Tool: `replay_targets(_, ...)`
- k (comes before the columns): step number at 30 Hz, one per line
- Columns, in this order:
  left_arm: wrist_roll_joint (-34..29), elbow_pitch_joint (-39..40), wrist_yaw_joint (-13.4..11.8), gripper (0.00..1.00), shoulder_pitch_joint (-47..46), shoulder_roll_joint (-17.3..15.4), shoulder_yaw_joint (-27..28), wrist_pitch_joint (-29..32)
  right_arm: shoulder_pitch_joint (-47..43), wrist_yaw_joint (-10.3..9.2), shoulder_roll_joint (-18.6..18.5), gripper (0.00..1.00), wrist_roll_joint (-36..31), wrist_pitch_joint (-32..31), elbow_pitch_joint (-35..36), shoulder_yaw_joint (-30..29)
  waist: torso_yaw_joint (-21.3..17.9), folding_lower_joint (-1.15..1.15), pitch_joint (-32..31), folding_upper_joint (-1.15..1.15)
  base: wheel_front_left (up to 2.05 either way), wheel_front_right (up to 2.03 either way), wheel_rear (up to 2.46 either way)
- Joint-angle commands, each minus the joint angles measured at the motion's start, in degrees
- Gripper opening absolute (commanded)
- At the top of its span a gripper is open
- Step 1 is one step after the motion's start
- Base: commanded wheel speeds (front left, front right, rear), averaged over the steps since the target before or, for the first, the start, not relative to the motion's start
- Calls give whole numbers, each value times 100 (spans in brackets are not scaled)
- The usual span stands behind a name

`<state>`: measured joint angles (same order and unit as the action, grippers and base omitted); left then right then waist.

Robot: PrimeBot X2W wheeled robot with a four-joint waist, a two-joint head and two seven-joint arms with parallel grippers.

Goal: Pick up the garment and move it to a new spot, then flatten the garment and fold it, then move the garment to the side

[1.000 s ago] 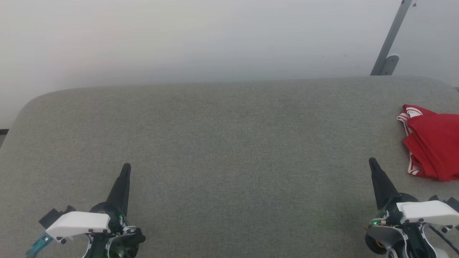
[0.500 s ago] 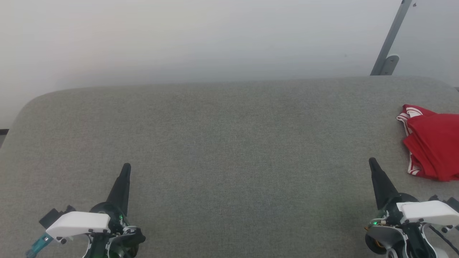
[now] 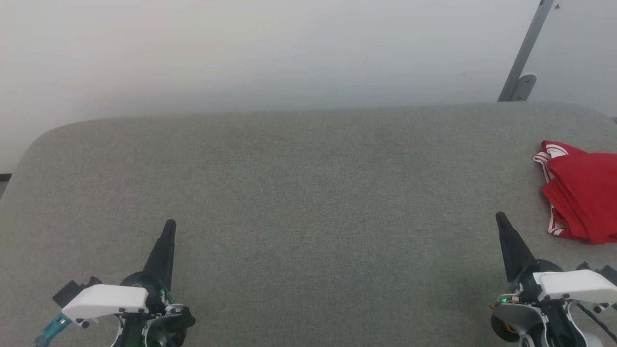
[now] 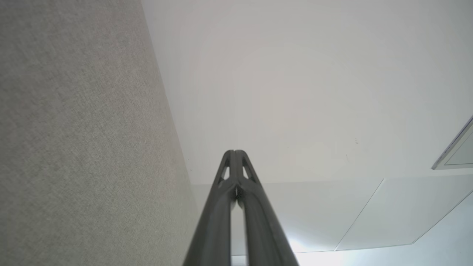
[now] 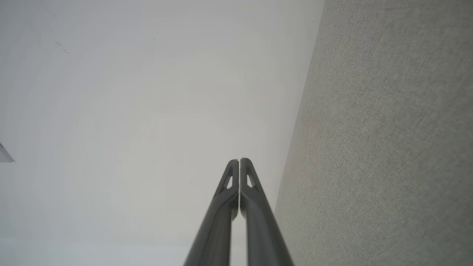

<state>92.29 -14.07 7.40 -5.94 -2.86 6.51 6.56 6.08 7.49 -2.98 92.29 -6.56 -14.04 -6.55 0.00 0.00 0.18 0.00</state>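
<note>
Black tapered left end effector (image 3: 169,224), right end effector (image 3: 499,215); white wrist shells (image 3: 106,298)

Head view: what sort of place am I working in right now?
Probably a plain indoor test room or lab: a wide grey fabric-covered surface with rounded corners, a bare pale wall behind it, and a slanted metal strut fixed there. The red garment lies at its right end.
</note>
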Motion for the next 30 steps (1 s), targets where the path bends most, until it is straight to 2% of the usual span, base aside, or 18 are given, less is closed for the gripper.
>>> replay_targets(1,16,-2,16,0,-67,9,13,21,34,0,20,0,23,-16,-8,3,0,0,0,0,0,0,0)
replay_targets(30,19,-2,16,0,-66,10,9,18,33,0,20,0,24,-16,-8,4,0,0,0,0,0,0,0)
